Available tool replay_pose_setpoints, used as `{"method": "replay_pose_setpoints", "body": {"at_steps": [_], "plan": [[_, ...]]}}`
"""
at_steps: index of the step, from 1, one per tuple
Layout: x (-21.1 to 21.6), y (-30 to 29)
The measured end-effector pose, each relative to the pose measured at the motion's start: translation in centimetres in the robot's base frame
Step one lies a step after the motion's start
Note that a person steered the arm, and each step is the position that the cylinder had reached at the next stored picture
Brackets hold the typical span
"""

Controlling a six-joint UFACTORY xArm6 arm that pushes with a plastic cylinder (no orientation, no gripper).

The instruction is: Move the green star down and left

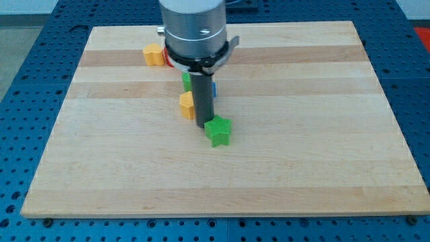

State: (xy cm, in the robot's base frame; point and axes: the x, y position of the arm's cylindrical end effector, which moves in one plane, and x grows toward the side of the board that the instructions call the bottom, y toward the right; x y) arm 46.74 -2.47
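Observation:
The green star [218, 130] lies near the middle of the wooden board [282, 168]. My tip [203, 126] is at the lower end of the dark rod, touching or almost touching the star's upper left side. An orange block [186, 105] sits just left of the rod. A green block [186, 81] and a blue block [213, 89] are mostly hidden behind the rod and the arm's body.
A yellow block [153, 54] lies at the view's upper left of the cluster, with a red block [167, 59] peeking out beside it under the arm's grey body [195, 27]. A blue perforated table surrounds the board.

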Motion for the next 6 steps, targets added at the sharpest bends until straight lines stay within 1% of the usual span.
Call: {"method": "replay_pose_setpoints", "body": {"at_steps": [2,3,4,5,6], "plan": [[-1.4,7.1],[0.5,6.5],[1.6,-0.2],[2.1,-4.1],[2.0,-1.9]]}}
